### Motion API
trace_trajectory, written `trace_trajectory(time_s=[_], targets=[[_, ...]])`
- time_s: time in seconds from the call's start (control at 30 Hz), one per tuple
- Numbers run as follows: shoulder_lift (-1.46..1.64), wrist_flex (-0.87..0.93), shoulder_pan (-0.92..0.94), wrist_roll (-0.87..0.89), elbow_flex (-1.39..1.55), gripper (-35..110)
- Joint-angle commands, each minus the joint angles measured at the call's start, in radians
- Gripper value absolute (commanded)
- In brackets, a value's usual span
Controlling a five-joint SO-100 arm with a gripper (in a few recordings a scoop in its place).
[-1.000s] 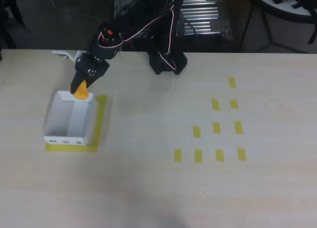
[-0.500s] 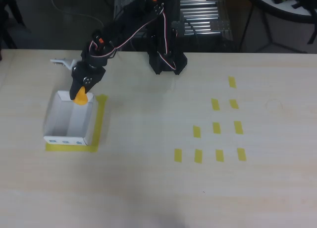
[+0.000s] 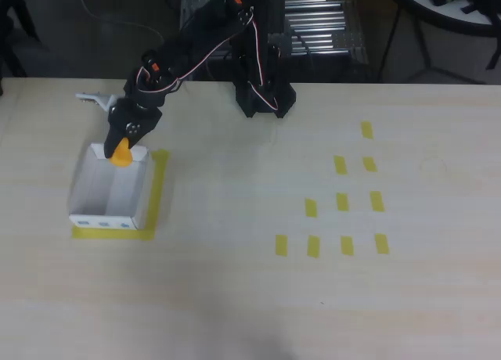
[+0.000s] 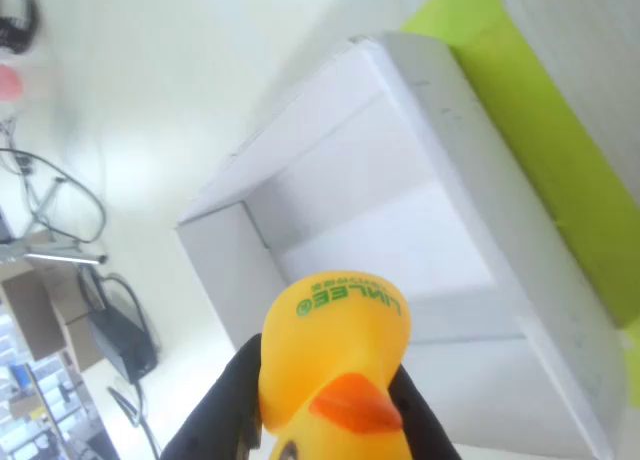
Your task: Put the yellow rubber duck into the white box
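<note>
The yellow rubber duck (image 3: 120, 152) hangs over the far edge of the white box (image 3: 94, 196), held between the black fingers of my gripper (image 3: 122, 147), which is shut on it. In the wrist view the duck (image 4: 335, 350) fills the lower middle, orange beak toward the camera, with a black finger on each side of it, and my gripper (image 4: 325, 405) is clamped on its body. The box (image 4: 400, 240) lies open right below, its white floor bare. The box has small bluish marks on its near outer wall in the overhead view.
Yellow tape (image 3: 156, 199) frames the box on the table. Several short yellow tape strips (image 3: 342, 202) lie to the right. The arm's black base (image 3: 264, 98) stands at the table's far edge. A metal rack sits behind it.
My gripper has carried the duck a little leftward and down toward the box. The box has not moved.
</note>
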Motion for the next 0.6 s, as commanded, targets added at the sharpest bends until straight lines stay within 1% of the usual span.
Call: trace_trajectory(time_s=[0.0,0.57], targets=[[0.021,-0.046,0.014,0.006,-0.066,16],[0.009,-0.118,0.009,0.031,-0.018,23]])
